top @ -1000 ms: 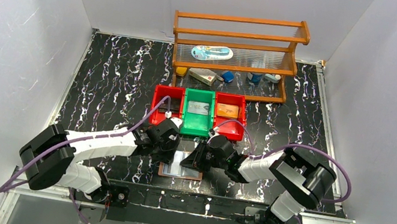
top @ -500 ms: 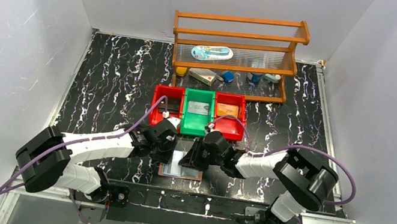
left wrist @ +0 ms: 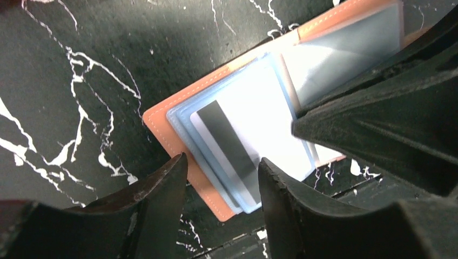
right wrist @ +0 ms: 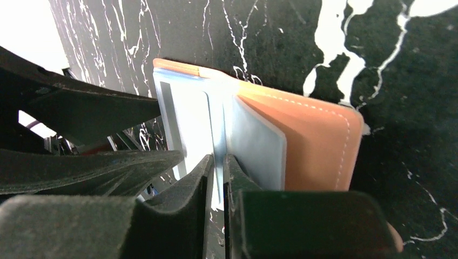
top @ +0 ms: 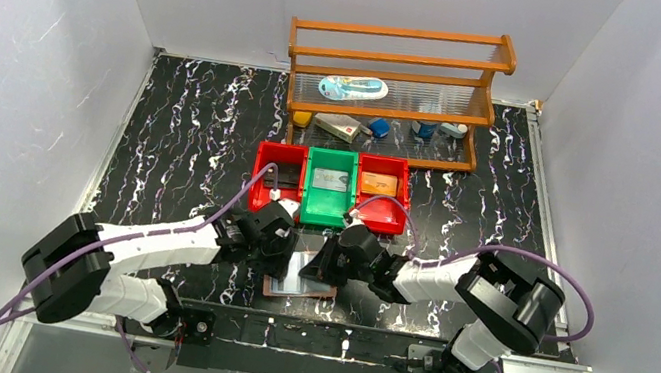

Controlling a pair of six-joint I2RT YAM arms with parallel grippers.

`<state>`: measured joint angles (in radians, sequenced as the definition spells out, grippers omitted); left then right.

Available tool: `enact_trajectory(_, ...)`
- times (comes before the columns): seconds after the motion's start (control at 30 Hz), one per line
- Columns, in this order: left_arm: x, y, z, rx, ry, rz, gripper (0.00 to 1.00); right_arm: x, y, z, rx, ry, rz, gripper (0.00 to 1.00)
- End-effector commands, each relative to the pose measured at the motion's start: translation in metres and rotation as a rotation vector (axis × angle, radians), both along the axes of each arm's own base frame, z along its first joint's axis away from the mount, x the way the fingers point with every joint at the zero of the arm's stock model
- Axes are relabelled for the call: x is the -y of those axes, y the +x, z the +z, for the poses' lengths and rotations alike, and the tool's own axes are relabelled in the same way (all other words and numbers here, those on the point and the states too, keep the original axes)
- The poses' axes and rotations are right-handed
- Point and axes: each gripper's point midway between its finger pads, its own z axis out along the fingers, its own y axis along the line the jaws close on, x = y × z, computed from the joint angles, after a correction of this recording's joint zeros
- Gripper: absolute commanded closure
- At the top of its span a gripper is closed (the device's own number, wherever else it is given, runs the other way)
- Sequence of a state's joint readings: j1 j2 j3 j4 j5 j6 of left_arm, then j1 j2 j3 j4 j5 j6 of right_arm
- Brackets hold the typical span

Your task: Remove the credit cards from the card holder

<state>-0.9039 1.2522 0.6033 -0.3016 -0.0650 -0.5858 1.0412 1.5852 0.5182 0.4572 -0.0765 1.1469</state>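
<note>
Card holder (top: 301,276) is lying open at the table's (top: 182,141) near edge, a white card (left wrist: 254,124) showing inside. Right gripper (right wrist: 219,162) is pinching one clear sleeve (right wrist: 259,145); left gripper (left wrist: 222,162) is hovering, jaws apart, over its corner. Beyond, a grey card (top: 331,181) is lying in the green bin (top: 322,218).

Open pinkish-brown card holder (left wrist: 162,125), white credit card (left wrist: 264,110) in sleeve

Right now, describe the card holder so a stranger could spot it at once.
On the black marbled table, find the row of red and green bins. On the arms' side of the green one lies the card holder, open. It alone is pinkish-brown with shiny clear sleeves.
</note>
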Motion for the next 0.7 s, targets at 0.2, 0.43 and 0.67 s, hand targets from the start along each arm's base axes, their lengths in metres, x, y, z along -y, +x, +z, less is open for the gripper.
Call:
enact_trajectory(0.2, 0.019, -0.004, 0.04, 0.025, -0.138, -0.019, 0.49, 0.0, 0.012, 0.019, 0.031, 0.076, -0.089, 0.75)
enact_trajectory(0.43, 0.025, -0.017, 0.019, -0.062, -0.16, -0.029, 0.57, -0.001, 0.009, 0.018, 0.014, 0.091, -0.082, 0.74)
enact_trajectory(0.67, 0.006, -0.024, -0.014, -0.095, -0.088, 0.028, 0.62, -0.005, 0.006, 0.025, 0.026, 0.127, -0.051, 0.69)
